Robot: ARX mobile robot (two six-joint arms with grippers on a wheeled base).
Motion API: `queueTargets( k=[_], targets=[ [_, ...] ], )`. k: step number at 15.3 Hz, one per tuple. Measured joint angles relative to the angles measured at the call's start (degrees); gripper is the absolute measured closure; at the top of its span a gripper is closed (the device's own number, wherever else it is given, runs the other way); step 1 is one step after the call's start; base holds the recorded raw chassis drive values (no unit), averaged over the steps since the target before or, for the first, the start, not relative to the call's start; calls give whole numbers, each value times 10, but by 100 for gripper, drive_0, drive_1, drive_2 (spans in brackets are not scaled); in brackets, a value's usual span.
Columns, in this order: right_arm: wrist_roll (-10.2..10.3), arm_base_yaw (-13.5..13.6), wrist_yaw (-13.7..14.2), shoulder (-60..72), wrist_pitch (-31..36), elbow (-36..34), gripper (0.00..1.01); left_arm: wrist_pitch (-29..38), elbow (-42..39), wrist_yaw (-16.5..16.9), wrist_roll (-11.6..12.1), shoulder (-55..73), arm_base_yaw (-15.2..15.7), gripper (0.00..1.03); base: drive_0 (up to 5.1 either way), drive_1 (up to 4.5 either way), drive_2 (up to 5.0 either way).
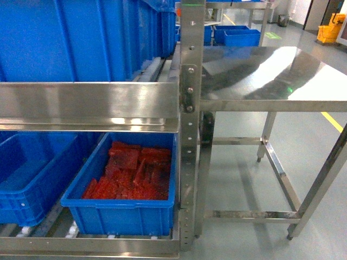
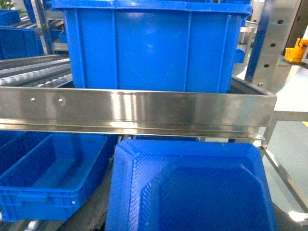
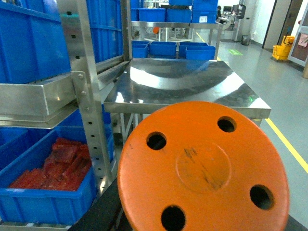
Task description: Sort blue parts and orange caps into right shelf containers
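Note:
A blue part (image 2: 192, 187), a moulded tray-like piece with a ribbed inner slope, fills the lower half of the left wrist view and hides the left gripper's jaws, which hold it from below. A round orange cap (image 3: 202, 168) with several holes fills the lower right wrist view, held the same way, with its jaws hidden. Neither gripper shows in the head view. The left shelf containers are blue crates: a big one (image 2: 149, 48) on the upper shelf just ahead of the blue part, and an empty one (image 2: 43, 178) on the lower level.
A blue crate (image 1: 122, 208) of red parts sits on the lower shelf beside the steel upright (image 1: 190, 108). A steel rail (image 1: 87, 105) fronts the upper shelf. A bare steel table (image 1: 271, 70) stands to the right, with open grey floor and a yellow mop bucket (image 1: 331, 27) beyond.

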Motion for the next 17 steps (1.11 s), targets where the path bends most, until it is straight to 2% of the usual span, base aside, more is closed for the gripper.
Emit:
queueTargets(
  k=[17],
  targets=[
    [0,0,0,0,0,0,57,-2,0,-1,0,0,0,59,-508,236,236]
  ],
)
